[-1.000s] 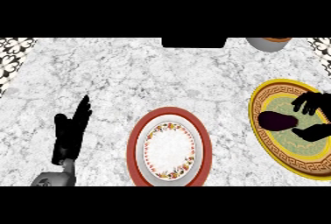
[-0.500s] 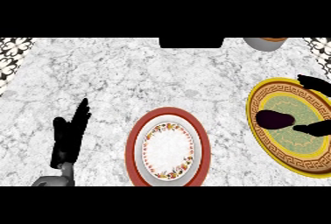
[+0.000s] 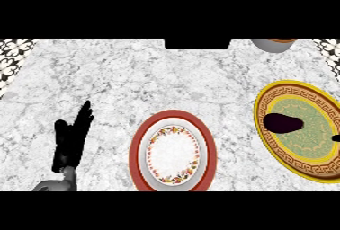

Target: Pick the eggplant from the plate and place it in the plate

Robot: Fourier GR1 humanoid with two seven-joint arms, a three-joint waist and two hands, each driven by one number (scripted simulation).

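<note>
A dark eggplant (image 3: pixel 282 122) lies on the yellow plate (image 3: pixel 299 161) at the desk's (image 3: pixel 133 81) right edge. The red-rimmed plate (image 3: pixel 174 155) sits at the near edge, middle. The left robot hand (image 3: pixel 72 139), fingers straight and released, rests near-left. Wide bare marble lies behind them. No writing is visible.

It looked like a kitchen, in a home or something set up as one. The desk (image 3: pixel 166 81) was a slab of grey-white veined marble, the kind used for kitchen worktops. Tableware lay on it: a red-rimmed plate (image 3: pixel 174 155) with a floral border near the middle, and a yellow plate (image 3: pixel 292 159) with a Greek-key band toward the right. An eggplant (image 3: pixel 283 122) lay on the yellow one, so food was about. At the far edge stood part of a grey bowl (image 3: pixel 271 44), and black-and-white patterned tiles (image 3: pixel 15 48) showed at the corners.
</note>
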